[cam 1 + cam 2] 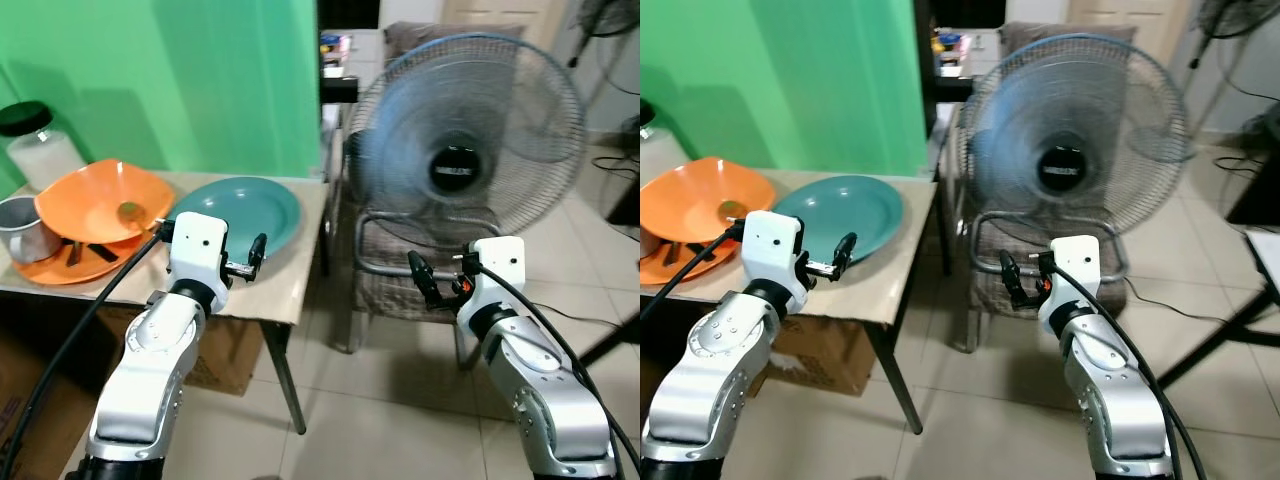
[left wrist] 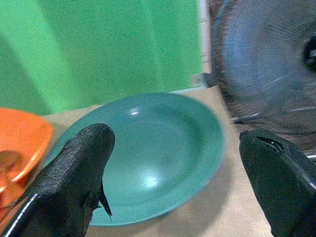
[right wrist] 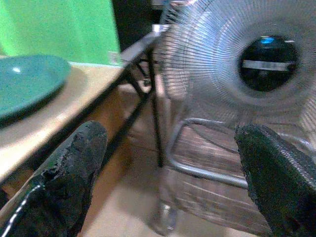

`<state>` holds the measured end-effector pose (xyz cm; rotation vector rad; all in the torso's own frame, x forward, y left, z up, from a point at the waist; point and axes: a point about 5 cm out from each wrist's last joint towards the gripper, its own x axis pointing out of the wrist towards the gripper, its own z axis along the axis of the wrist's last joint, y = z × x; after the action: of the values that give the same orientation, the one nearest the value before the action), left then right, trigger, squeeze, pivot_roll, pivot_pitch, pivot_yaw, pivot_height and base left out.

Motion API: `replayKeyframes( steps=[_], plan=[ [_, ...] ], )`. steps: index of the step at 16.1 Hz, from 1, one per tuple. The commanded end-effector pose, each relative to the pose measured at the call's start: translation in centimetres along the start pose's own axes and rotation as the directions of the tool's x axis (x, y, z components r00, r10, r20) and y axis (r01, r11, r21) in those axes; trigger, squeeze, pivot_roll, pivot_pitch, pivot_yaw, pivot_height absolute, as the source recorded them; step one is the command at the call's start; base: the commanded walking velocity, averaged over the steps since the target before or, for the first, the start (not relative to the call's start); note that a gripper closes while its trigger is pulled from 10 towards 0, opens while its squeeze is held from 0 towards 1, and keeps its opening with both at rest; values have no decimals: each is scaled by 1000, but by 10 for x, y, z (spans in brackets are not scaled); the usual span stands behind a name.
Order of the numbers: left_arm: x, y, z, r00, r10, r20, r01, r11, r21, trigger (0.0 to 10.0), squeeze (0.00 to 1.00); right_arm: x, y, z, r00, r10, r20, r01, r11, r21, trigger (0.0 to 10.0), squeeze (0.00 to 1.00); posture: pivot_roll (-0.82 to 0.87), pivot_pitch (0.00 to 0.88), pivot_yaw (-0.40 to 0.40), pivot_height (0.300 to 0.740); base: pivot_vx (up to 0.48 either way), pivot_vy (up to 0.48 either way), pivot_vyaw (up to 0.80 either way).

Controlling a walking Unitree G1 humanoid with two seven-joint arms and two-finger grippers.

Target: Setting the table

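Teal plate (image 1: pixel 245 208) on beige table (image 1: pixel 290 270) against green wall (image 1: pixel 200 80), beside orange bowl (image 1: pixel 100 200); fan (image 1: pixel 470 140) right; both grippers (image 1: pixel 245 262) (image 1: pixel 425 280) open, empty.

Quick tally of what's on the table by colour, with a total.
Orange: 2, a bowl on an orange plate
Teal: 1, a plate
Metal: 1, a cup
Clear with black lid: 1, a jar
Total: 5, not counting the utensils on the orange dishes, too unclear to count.
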<state>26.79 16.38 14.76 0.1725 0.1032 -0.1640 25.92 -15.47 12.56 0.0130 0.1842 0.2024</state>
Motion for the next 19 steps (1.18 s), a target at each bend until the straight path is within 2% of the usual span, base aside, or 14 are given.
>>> replayKeyframes(
  steps=[1,5,11,19],
  plan=[
    [1,3,2,1000,8,5,-8,1000,7,10000,1000,1,2,1,1000,8,-2,-8,1000,-12,10000,1000,98,0,67,740,274,0,0],
    [1,1,2,1000,-1,6,1,1000,7,10000,1000,2,4,1,1000,26,-2,-26,999,-25,10000,1000,98,0,66,740,277,0,0],
    [2,0,4,1000,-19,14,18,1000,14,10000,1000,2,3,5,1000,14,14,-13,999,-35,10000,1000,93,0,72,740,276,0,721],
    [2,-3,6,997,-70,27,69,997,32,10000,1000,4,-1,5,1000,-23,16,23,1000,-5,10000,1000,91,0,76,740,280,0,0]
  ],
)
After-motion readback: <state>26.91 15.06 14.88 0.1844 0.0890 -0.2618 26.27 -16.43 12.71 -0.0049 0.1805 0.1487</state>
